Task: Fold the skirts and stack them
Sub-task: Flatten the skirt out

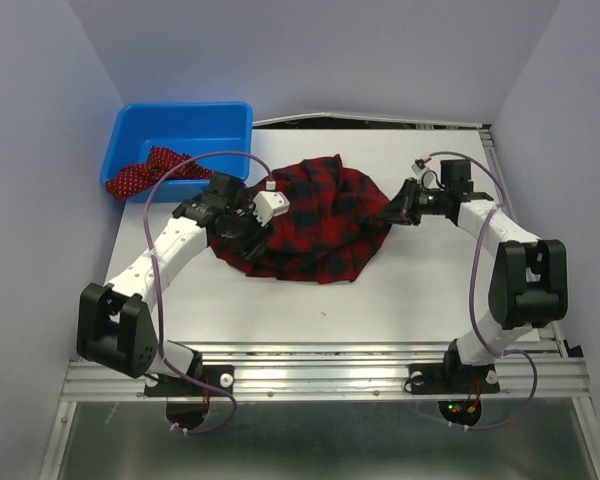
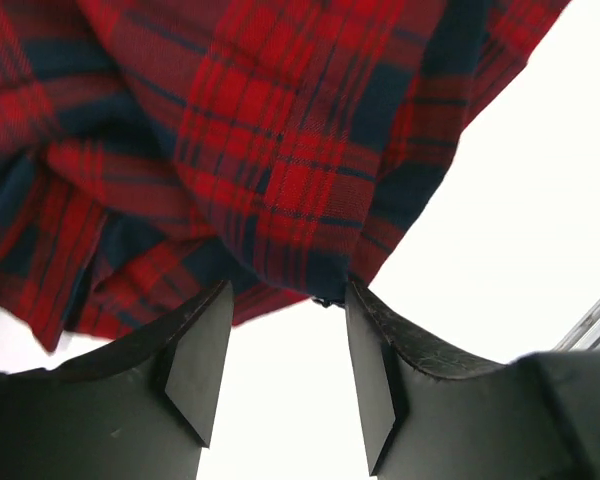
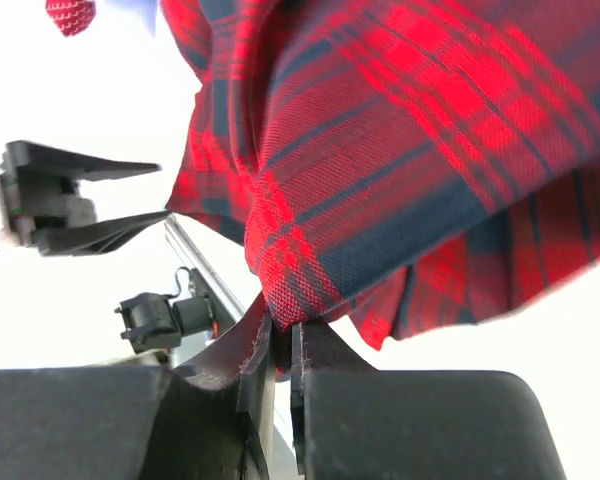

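The red-and-navy tartan skirt [image 1: 315, 222] lies crumpled in the middle of the white table. My right gripper [image 1: 390, 212] is at its right edge, shut on a fold of the plaid cloth [image 3: 290, 290]. At the skirt's left edge my left gripper [image 1: 248, 228] stands open; in the left wrist view the gripper [image 2: 285, 350] has bare table between its fingers, the plaid hem [image 2: 280, 230] just beyond the tips. The dark red polka-dot skirt [image 1: 155, 172] hangs over the front rim of the blue bin [image 1: 185, 125].
The blue bin stands at the back left corner against the grey wall. A metal rail [image 1: 330, 380] runs along the near table edge by the arm bases. Cables loop over both arms.
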Action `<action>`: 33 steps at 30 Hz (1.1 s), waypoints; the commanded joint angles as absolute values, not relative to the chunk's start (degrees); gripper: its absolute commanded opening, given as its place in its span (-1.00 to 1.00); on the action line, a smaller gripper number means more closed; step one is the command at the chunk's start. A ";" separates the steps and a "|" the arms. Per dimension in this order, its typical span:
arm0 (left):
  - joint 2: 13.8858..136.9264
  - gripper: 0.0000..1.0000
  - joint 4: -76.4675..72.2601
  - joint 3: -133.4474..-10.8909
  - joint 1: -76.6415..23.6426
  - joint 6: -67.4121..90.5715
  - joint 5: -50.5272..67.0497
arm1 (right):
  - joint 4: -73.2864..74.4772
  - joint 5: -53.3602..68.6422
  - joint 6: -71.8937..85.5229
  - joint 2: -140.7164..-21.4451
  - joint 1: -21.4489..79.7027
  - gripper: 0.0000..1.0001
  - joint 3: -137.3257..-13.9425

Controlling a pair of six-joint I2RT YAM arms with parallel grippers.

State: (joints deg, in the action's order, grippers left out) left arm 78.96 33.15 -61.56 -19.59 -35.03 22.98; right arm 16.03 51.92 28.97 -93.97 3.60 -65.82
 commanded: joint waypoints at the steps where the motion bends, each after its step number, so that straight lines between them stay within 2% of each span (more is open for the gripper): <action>1: 77.88 0.22 28.74 -65.66 -23.55 -33.75 26.63 | 14.85 55.81 30.15 -90.97 -1.13 -0.99 -59.78; 11: 71.11 0.39 31.54 -62.93 -23.99 -46.81 24.87 | 18.19 55.46 26.46 -90.09 -5.10 -0.99 -56.34; 12: 70.84 0.47 33.12 -62.32 -23.99 -48.85 25.83 | 18.28 55.46 26.28 -90.00 -5.10 -0.99 -55.99; 13: 70.49 0.81 33.74 -61.71 -23.99 -51.04 26.71 | 18.63 55.46 26.28 -90.00 -5.10 -0.99 -55.90; 14: 69.62 0.84 33.92 -60.92 -24.08 -54.89 27.41 | 18.72 55.46 25.93 -89.91 -5.10 -0.99 -55.81; 15: 68.91 0.95 33.58 -60.04 -24.17 -56.32 28.03 | 18.89 55.28 25.75 -89.83 -5.10 -0.99 -55.72; 21: 67.32 0.97 24.18 -53.44 -31.35 -62.48 25.50 | 21.61 54.32 23.74 -89.47 -5.10 -0.99 -56.25; 33: 75.49 0.97 15.74 -49.13 -39.11 -72.94 17.94 | 25.13 52.82 21.27 -88.77 -5.10 -0.99 -57.83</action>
